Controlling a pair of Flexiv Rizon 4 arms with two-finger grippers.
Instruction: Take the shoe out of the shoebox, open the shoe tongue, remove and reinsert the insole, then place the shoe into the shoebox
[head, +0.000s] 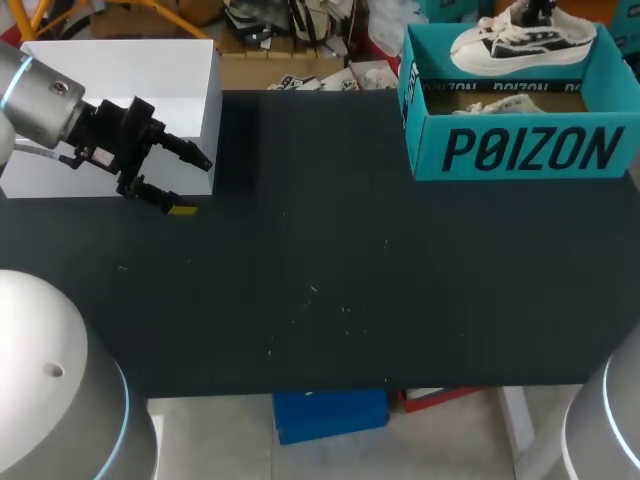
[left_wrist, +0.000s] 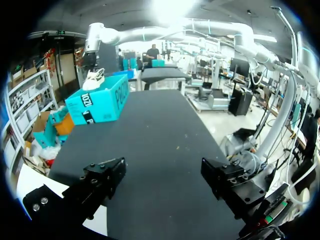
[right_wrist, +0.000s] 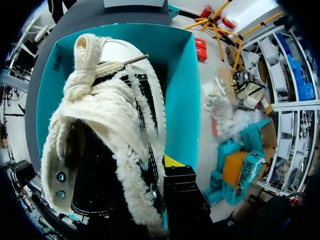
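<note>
Upper right of the frame, your right gripper (head: 535, 14) grasping the shoe (head: 522, 45) above the shoebox (head: 520, 150), left gripper (head: 195, 185) released, upper left, well apart.

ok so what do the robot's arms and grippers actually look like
The left arm and right arm are rounded silver-grey tubes with thin light-blue rings at the joints. A thin grey cable runs by the left wrist. The left gripper is black and blocky, with screws and slim yellow-tipped fingers. On the right gripper one finger shows: black, ribbed, yellow-tipped.
</note>
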